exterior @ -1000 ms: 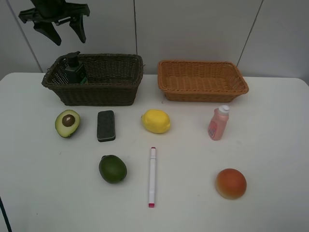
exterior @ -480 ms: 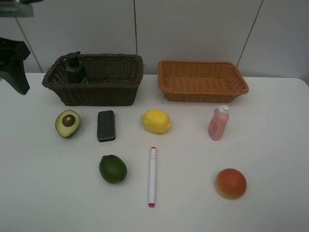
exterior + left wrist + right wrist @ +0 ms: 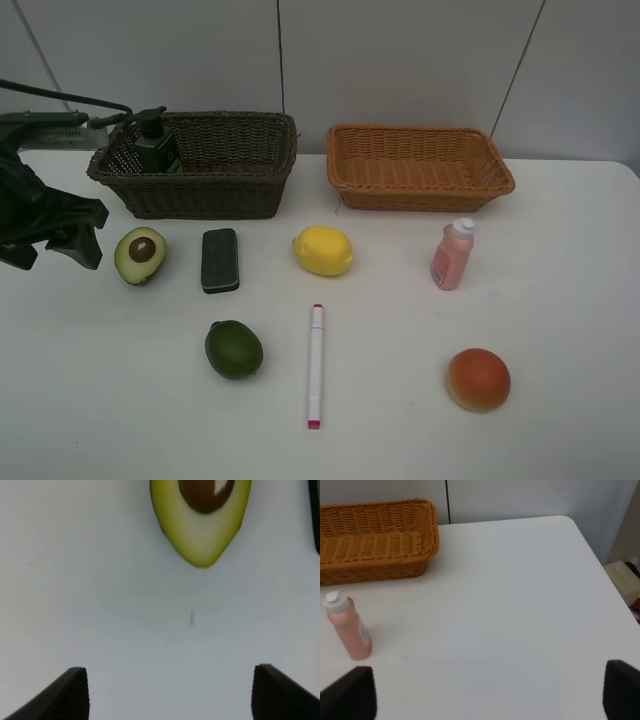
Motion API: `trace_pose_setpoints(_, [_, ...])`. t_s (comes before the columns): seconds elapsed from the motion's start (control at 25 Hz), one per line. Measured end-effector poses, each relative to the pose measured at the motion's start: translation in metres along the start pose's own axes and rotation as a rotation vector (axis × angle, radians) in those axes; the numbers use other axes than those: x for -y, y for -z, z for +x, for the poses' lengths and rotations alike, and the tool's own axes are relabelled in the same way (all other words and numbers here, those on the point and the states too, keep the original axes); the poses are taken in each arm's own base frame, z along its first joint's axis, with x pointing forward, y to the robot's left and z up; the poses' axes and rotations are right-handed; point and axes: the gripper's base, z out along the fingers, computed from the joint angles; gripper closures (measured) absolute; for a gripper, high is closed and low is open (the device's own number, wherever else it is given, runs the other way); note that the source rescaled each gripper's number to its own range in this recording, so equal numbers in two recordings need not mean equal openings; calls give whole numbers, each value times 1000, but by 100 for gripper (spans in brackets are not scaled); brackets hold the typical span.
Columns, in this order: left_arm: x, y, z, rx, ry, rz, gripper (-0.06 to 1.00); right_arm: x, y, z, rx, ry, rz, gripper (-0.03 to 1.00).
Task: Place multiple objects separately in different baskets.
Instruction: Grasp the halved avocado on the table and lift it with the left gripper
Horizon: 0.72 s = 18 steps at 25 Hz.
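1. Now the left gripper [image 3: 52, 252] sits at the left edge of the white table [image 3: 570, 300]. Its jaws are spread wide and it holds nothing.
2. The halved avocado [image 3: 140, 254] lies cut face up, pit showing, just to the right of that gripper and apart from it. In the left wrist view it lies ahead of the dark fingertips [image 3: 72, 692], not between them.
3. The right gripper [image 3: 487, 700] shows only in its own wrist view. Its two fingertips stand far apart over bare table and grip nothing.
4. The dark brown basket [image 3: 215, 190] stands at the far left of the table. The dark green pump bottle [image 3: 155, 145] stands upright inside its left end.
5. The light orange-tan basket [image 3: 420, 192] stands to the right of the dark one, in the same far row and apart from it.
6. The black eraser [image 3: 220, 260] lies just right of the avocado, on the near side of the dark basket.
7. The yellow lemon [image 3: 322, 250] rests further right, on the near side of the gap between the baskets.
8. The pink bottle [image 3: 452, 255] stands upright on the near side of the tan basket.
9. The green lime [image 3: 233, 349] sits in the nearest row, on the near side of the eraser.
10. The white marker [image 3: 316, 365] lies right of the lime, running far to near, with its pink tip at the near end.
11. The orange-red peach [image 3: 478, 380] rests at the near right, well apart from the marker.
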Motion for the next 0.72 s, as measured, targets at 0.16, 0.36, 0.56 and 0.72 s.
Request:
trace_pose_setpoints(0.16, [1,-27,-12,-21,-5,-1,23,0,0,0,0,0,0,-3])
trace_pose_setpoints(0.36, [3,-55,-30,-55,-7,-5,23,0,0,0,0,0,0,-3])
trace_pose_setpoints(0.56, [5,-74,-44,-67,0,-1,23,0,0,0,0,0,0,-3])
trace_pose_setpoints(0.72, [7,-86,-50,-81,8,4,23,0,0,0,0,0,0,-3])
